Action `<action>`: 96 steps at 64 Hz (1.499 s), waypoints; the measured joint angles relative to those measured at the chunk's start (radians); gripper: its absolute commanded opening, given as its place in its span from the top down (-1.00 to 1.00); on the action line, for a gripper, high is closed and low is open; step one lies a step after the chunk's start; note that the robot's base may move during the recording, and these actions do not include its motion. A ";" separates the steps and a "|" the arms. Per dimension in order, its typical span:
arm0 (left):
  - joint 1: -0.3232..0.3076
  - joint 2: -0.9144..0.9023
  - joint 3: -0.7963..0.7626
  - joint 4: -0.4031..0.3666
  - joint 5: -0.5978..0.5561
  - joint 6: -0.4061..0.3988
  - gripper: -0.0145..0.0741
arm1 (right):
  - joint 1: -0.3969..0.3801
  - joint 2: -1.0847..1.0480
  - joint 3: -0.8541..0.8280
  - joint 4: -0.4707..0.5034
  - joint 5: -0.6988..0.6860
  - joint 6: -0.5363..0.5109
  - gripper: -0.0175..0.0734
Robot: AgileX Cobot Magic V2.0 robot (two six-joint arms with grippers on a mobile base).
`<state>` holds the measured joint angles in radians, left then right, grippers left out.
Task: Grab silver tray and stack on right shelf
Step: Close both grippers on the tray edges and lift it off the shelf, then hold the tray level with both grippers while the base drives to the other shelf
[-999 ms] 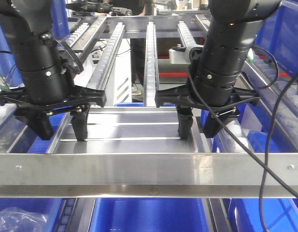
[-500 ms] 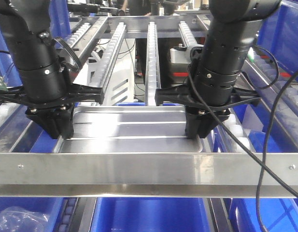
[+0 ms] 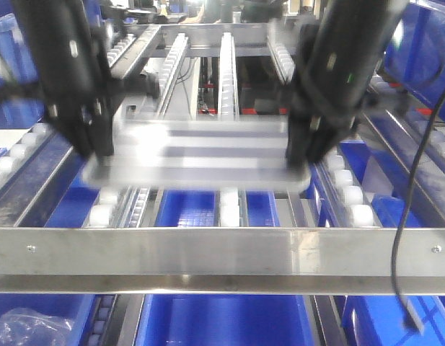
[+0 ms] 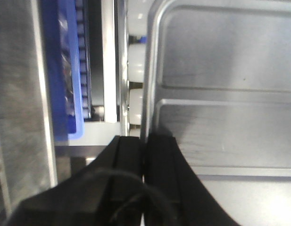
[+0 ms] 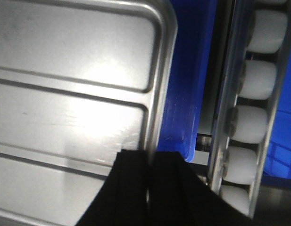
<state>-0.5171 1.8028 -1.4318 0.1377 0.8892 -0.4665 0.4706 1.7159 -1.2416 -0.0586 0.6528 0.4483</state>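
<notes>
Lower foreground: deep blue plastic bins [image 3: 222, 317] stand side by side, and the middle one has a smooth floor.
Lower left: a crumpled clear plastic bag [image 3: 24, 326] lies inside the corner bin.
Right edge: more blue crates [image 3: 433, 50] are stacked up to the top of the front view.
Far background: a white cabinet [image 3: 180, 86], blurred, with a thin red strip [image 3: 208, 110] low beside it.
Light: bright, cool and even, with soft white glare on bare metal.

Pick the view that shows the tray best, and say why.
The right wrist view: the tray fills it, sharp, with its ridges and a rounded corner plain. The left wrist view shows the opposite edge, dimmer and partly hidden. The front view takes in the whole tray, but blurred.
</notes>
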 measured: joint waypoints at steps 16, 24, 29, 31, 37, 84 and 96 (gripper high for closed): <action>-0.103 -0.146 -0.008 0.026 0.113 -0.016 0.88 | 0.004 -0.161 0.000 -0.008 0.192 0.002 0.49; -0.151 -0.187 -0.008 0.035 0.177 -0.027 0.88 | 0.032 -0.209 0.002 -0.017 0.280 0.005 0.49; -0.168 -0.205 -0.008 0.042 0.220 -0.031 0.88 | 0.055 -0.230 0.002 -0.019 0.317 0.009 0.49; -0.174 -0.211 -0.008 0.044 0.243 -0.035 0.88 | 0.064 -0.241 0.002 -0.019 0.327 0.009 0.49; -0.188 -0.228 -0.008 0.048 0.290 -0.038 0.88 | 0.091 -0.267 0.004 -0.021 0.352 0.014 0.49; -0.203 -0.238 -0.008 0.048 0.306 -0.044 0.88 | 0.108 -0.325 0.005 -0.025 0.386 0.036 0.49; -0.202 -0.238 -0.008 0.046 0.306 -0.044 0.88 | 0.108 -0.325 0.005 -0.025 0.388 0.036 0.49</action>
<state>-0.7187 1.5645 -1.4399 0.1841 1.1955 -0.5108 0.5783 1.3910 -1.2367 -0.0835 1.0406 0.4845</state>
